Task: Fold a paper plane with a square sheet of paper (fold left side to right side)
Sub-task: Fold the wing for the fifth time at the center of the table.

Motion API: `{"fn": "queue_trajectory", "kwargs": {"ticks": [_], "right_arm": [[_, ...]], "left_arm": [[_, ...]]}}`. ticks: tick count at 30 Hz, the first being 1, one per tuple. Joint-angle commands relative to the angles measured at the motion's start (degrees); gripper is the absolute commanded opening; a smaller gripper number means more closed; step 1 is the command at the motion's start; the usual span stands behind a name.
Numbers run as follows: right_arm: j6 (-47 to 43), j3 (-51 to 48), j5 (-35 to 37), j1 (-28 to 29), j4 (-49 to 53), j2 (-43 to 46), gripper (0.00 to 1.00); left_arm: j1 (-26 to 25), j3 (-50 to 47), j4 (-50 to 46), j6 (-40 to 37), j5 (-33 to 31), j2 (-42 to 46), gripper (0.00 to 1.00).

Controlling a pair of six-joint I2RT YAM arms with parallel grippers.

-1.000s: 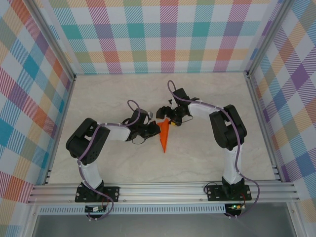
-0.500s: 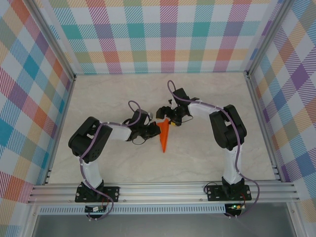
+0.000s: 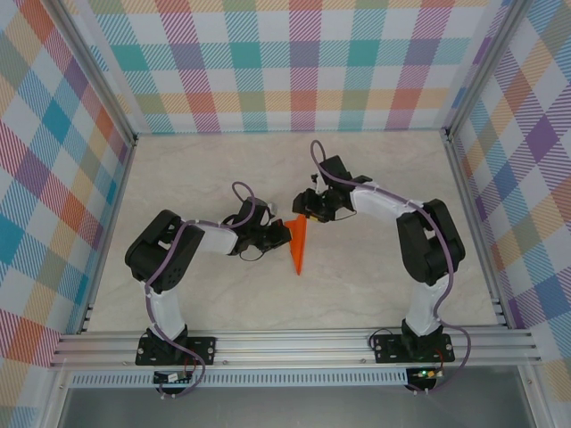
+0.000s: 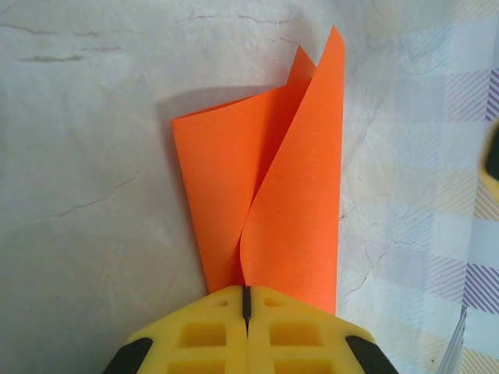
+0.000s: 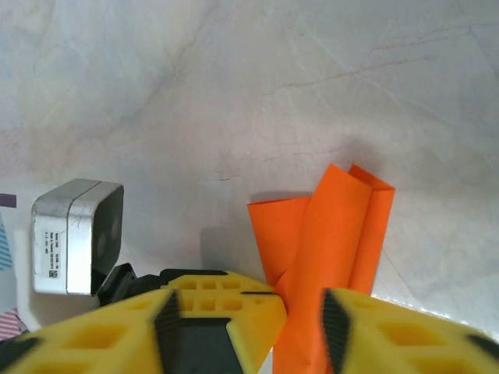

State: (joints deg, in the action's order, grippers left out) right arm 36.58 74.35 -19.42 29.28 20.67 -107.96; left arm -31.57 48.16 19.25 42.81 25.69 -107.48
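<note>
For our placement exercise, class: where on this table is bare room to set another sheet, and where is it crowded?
Free: far strip of table below the checked wall; near strip by the rail. Crowded: centre, left hand and right hand at the paper plane.

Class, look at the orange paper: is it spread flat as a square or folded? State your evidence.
Folded. From above, the orange paper is a narrow pointed dart; overlapping layers stick out of the shut left gripper.

Bright, even light from above fills all views — the pale bench [image 3: 205, 294] is evenly lit, a soft grey shadow hugs the paper plane [image 4: 296, 195], and the close right gripper looks slightly blurred.
</note>
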Motion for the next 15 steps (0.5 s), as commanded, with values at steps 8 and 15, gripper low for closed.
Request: {"fn": "queue_trajectory", "kwargs": {"ticks": [8,15], "right_arm": [[-0.02,-4.29,-2.73,1.70,-0.58,-1.70,0.23],[-0.10,-3.53,-2.29,1.84,-0.53,-3.53,0.19]], "left_arm": [[-0.06,0.42,-0.39,-0.19,0.63,-1.32,0.00],[-0.84,1.59,-1.39,-0.72,0.76,-1.79,0.00]]}}
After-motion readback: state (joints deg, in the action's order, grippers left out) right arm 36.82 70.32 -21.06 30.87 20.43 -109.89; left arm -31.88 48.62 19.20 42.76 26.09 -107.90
